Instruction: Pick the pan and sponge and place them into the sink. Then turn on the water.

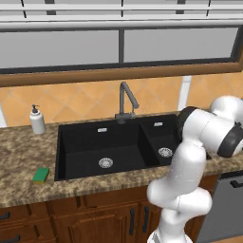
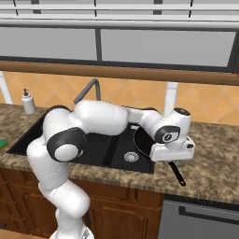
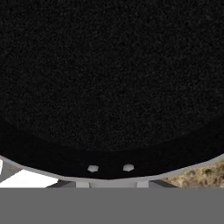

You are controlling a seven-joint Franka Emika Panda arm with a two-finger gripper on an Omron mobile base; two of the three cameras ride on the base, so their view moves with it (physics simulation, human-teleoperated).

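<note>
- Currently, operator, your gripper [image 2: 173, 156] sits low over the counter [image 2: 210, 158] just right of the sink [image 1: 76, 147], at the pan [image 2: 140, 140].
- You will find the jaws drawn nearly together; the hand view shows the pan [image 3: 109, 78] pressed close against them near its rim, with two pale rivets facing you, so they appear to pinch it at the handle end.
- Your pan is held up off the counter, partly over the sink's right basin, its thin handle [image 2: 177, 173] running toward the near edge.
- Your sponge [image 1: 41, 175] rests on the counter near the sink's left front corner, well apart from the pan.
- Note the faucet [image 1: 126, 100] behind the basins and a soap dispenser [image 1: 37, 120] at far left.
</note>
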